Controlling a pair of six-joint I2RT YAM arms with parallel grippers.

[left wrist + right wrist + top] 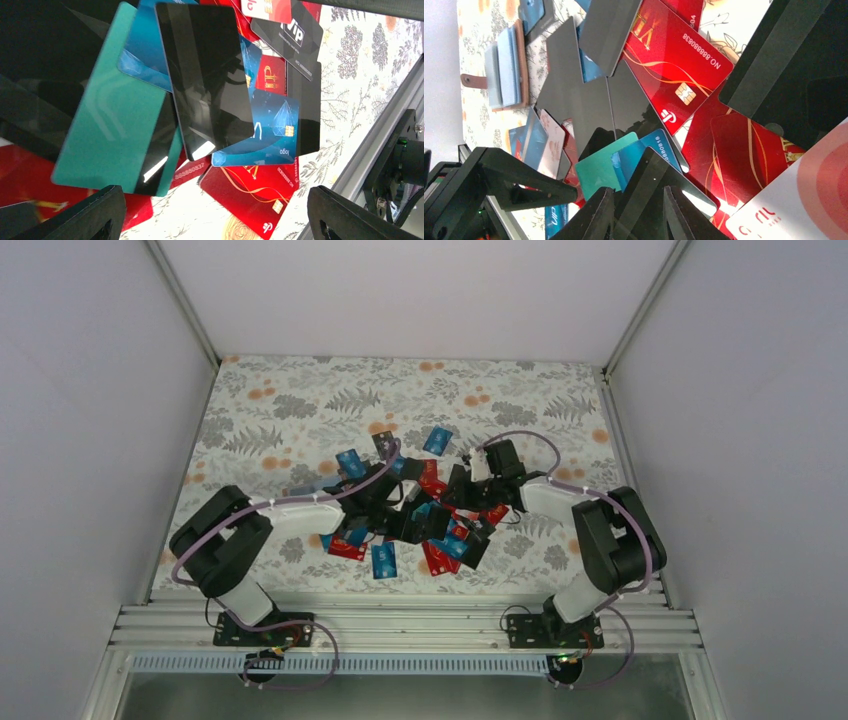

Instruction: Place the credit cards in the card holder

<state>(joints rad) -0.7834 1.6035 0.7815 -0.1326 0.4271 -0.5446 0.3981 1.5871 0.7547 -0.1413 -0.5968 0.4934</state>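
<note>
Several credit cards (432,530) in red, blue, black and teal lie piled on the middle of the floral cloth. My left gripper (215,200) is open just above the pile, with a red card (250,192) and bare cloth between its fingers. A teal card (112,130) and a glossy black card (210,80) lie ahead of it. My right gripper (638,192) is partly open around a black card (649,175) that stands tilted between its fingers. The tan card holder (521,55) lies open at the upper left of the right wrist view, with blue cards in it. Both grippers meet over the pile (425,510).
An aluminium rail (400,625) runs along the near edge, close to the left gripper (395,100). White walls enclose the table on three sides. Loose blue cards (438,440) lie behind the pile. The far edge of the cloth (400,390) has no cards.
</note>
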